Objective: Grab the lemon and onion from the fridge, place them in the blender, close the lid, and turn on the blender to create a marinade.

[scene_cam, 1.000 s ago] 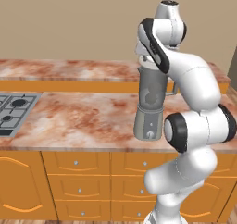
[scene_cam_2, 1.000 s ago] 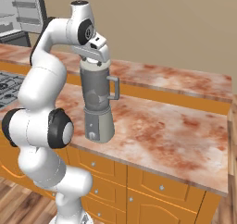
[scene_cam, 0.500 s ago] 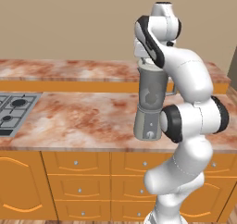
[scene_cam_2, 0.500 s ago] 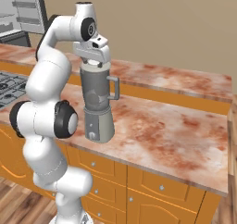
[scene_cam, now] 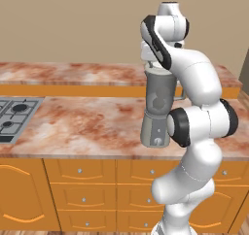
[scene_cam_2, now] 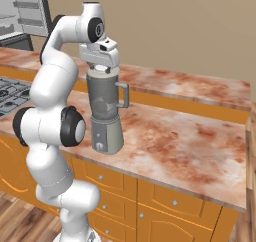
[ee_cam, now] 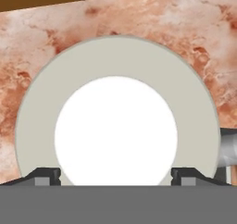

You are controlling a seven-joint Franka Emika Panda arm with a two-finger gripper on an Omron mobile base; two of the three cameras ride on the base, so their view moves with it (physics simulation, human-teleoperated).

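The blender stands near the front edge of the marble counter, a translucent grey jar on a squat grey base. The lid lies flat on the jar's mouth, a pale grey disc with a raised white centre. My gripper points straight down onto it and is open. Its fingertips stand wide apart on either side of the white centre. A dim round shape shows through the jar wall; I cannot tell what it is. The lemon and onion are hidden. The fridge stands far back on the left.
A gas hob is set into the counter to the left of the blender. The marble counter runs on to the right of the jar. A raised back ledge runs behind it, orange drawers below.
The hand has stayed over the jar's mouth. The arm's elbow and upper links have swung a little, the shoulder joint rising slightly.
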